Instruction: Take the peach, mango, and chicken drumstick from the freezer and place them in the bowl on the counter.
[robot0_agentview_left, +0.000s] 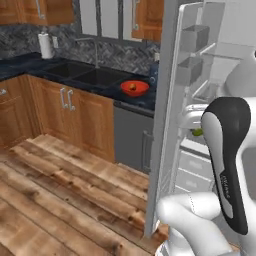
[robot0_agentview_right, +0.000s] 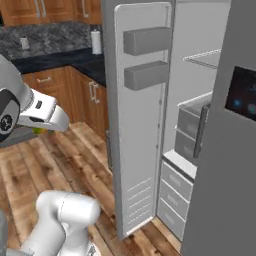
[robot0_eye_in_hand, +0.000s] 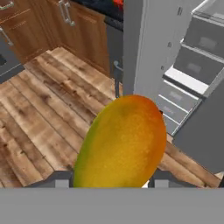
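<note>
Jaws clamp the mango (robot0_eye_in_hand: 122, 142) between them, its long body rising from the fingertips above the wooden floor (robot0_eye_in_hand: 39, 122).

**Counter, floor and what they carried**

The counter (robot0_agentview_left: 30, 64) lay far ahead of the pincer (robot0_eye_in_hand: 109, 181), beyond the plank floor (robot0_eye_in_hand: 48, 118) spread below it. On the counter sat the bowl (robot0_agentview_left: 135, 88), an orange piece inside it, beside the sink (robot0_agentview_left: 95, 75), with a paper roll (robot0_agentview_left: 45, 46) farther along.
</note>
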